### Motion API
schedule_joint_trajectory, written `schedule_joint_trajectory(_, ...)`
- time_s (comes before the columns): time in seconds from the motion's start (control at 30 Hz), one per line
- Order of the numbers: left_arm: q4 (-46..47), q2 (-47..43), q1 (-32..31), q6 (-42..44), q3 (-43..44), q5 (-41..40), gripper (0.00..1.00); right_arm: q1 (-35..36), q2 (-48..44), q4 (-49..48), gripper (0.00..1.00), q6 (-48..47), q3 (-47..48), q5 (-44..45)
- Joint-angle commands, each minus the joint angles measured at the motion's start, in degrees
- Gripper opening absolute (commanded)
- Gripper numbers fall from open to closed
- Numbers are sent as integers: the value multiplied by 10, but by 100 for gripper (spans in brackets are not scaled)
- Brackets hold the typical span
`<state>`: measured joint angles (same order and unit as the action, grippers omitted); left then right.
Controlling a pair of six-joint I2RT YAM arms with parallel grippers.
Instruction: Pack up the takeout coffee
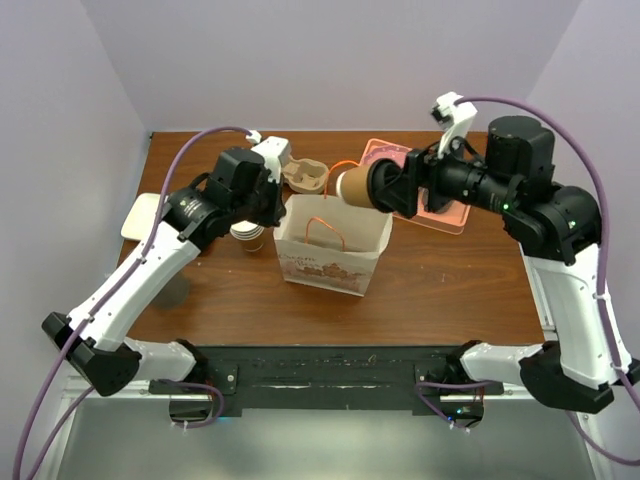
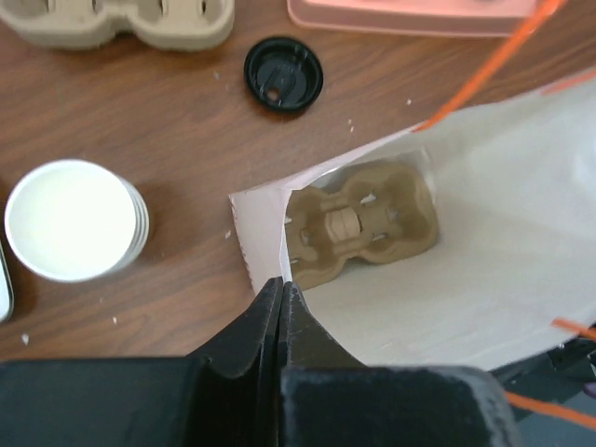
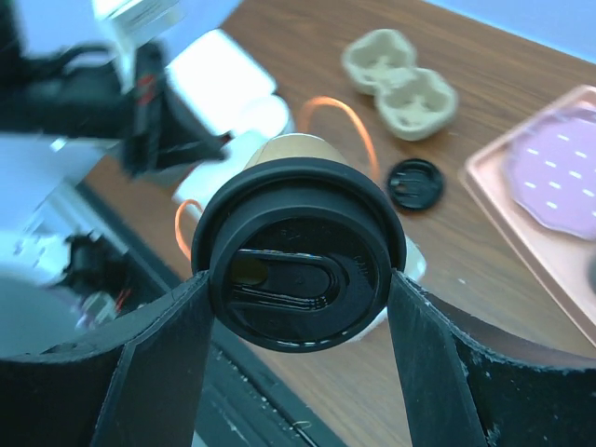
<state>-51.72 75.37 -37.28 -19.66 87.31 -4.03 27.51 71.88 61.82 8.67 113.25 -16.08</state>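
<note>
Top view: the coffee [image 1: 354,186] was in the air, lying on its side over the far rim of the bag [image 1: 330,255], with its black lid toward the right arm. The right hand [image 1: 385,188] was spread wide around it, one finger on each side of the lid end. The left hand [image 1: 268,205] sat at the bag's left rim, well apart from the coffee. The white cups [image 1: 247,235] stood just left of the bag. A carrier [image 1: 305,177] and a pink tray [image 1: 447,212] lay further back on the table [image 1: 450,285].

Left wrist view: the fingers [image 2: 265,312] were pressed together with no gap. The tips were right on the bag's [image 2: 484,251] paper rim at a corner and seemed to pinch it. The bag mouth was open, and another carrier [image 2: 358,223] lay flat on its bottom. The white cups [image 2: 74,219] were left of the bag. A loose lid [image 2: 283,74] lay on the table [image 2: 168,130] beyond.

Right wrist view: the coffee [image 3: 300,265] filled the middle, lid facing the camera. It was clamped between the two fingers [image 3: 163,358] of the right hand [image 3: 298,279], which were spread to the lid's width and touched it on both sides. The tan cup wall showed behind the lid. Beyond it were an orange bag handle [image 3: 340,116], the carrier [image 3: 400,79], the loose lid [image 3: 414,183] and the tray [image 3: 549,177]. The left arm was blurred at the left.
</note>
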Motion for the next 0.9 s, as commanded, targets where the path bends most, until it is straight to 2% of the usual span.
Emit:
schedule_joint_trajectory(0.0,158,-47,22,66,-49,56,0,81,19,-44,27,-28,-15,-18)
schedule_joint_trajectory(0.07,179,-70,21,74,-77,80,0,129,55,24,24,-47,23,62)
schedule_joint_trajectory(0.13,209,-105,22,79,-114,91,0,163,66,53,24,-56,29,105)
schedule_joint_trajectory(0.27,260,-164,21,65,-180,122,0,251,63,61,23,-49,0,199)
schedule_joint_trajectory(0.47,295,-210,22,50,-233,170,0,329,76,76,22,-58,-22,325)
schedule_joint_trajectory(0.7,311,-234,21,55,-272,190,0,350,87,45,22,-113,-96,385)
schedule_joint_trajectory(0.87,309,-245,21,50,-283,191,2,353,82,27,21,-129,-130,388)
